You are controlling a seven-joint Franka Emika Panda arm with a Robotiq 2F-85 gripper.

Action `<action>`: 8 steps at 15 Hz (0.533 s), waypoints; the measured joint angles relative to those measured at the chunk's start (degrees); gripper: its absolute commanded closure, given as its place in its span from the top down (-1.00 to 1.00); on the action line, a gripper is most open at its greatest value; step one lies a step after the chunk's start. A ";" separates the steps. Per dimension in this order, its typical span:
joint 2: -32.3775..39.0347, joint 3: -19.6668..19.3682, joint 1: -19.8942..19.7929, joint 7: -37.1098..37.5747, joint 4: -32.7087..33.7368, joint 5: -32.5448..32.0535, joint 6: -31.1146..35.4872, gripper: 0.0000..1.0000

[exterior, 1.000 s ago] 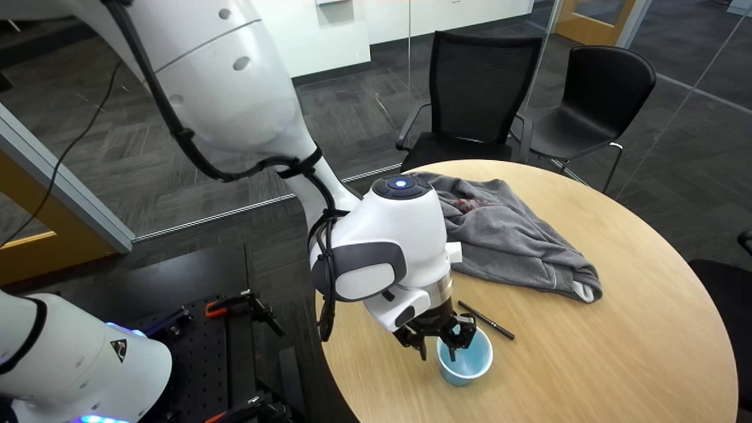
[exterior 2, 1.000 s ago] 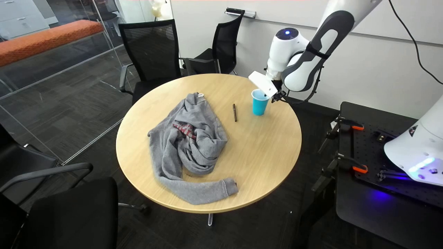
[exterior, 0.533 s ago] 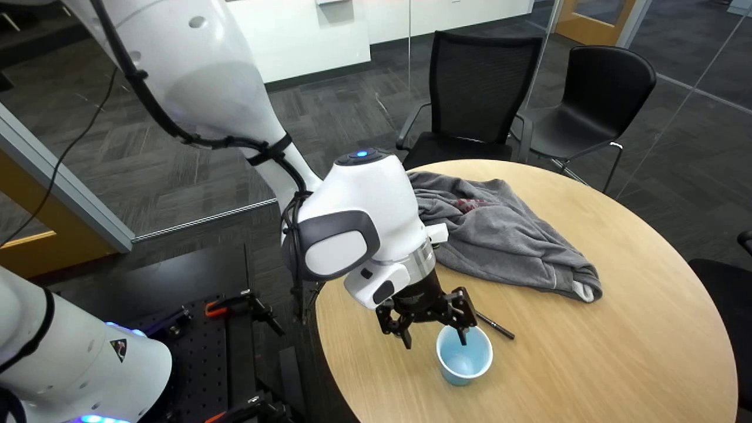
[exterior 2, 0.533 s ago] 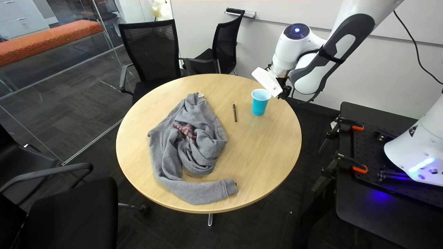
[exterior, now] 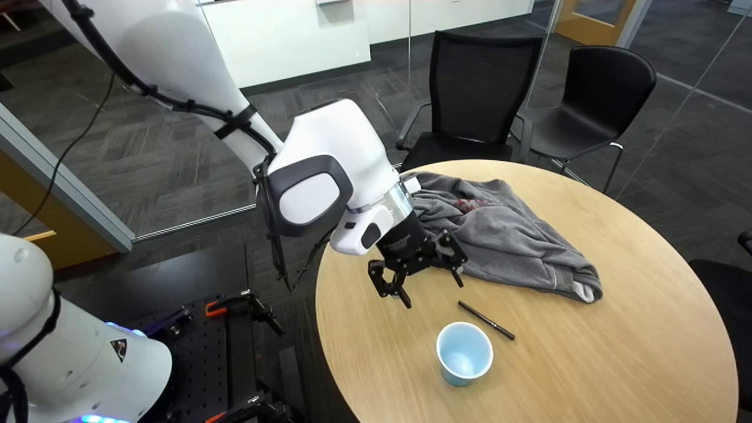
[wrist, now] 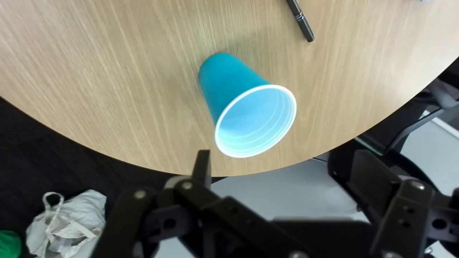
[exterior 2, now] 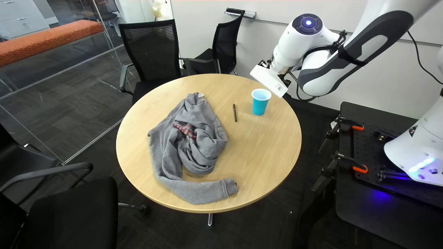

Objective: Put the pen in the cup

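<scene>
Black two-fingered gripper (exterior: 434, 295) spread wide, empty; we judge the thin black plastic-looking pen (exterior: 486, 320), at one o'clock from the round turquoise cup (exterior: 464, 353) in an exterior view, light, stiff, roll-prone: pinch mid-barrel.

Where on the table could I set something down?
In an exterior view, bare table lies between cup, sweatshirt and right edge; also between pen, sweatshirt and far edge. Crowded: the strip where pen lies between sweatshirt and cup.

Office meeting room, glass partition (exterior 2: 86, 90), round wood-topped table (exterior 2: 263, 155), black mesh-backed chairs (exterior 2: 150, 50), dark patterned carpet (exterior: 176, 153)
</scene>
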 measured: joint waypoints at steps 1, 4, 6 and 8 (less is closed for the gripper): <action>-0.80 -0.38 1.02 -2.64 0.02 -0.01 0.00 1.00; -5.13 -0.54 1.76 -12.34 0.42 -0.17 -1.56 1.00; -8.61 -1.15 1.77 -18.71 1.21 -1.32 -4.73 1.00; -12.10 -2.10 1.78 -23.04 2.62 -3.84 -10.21 1.00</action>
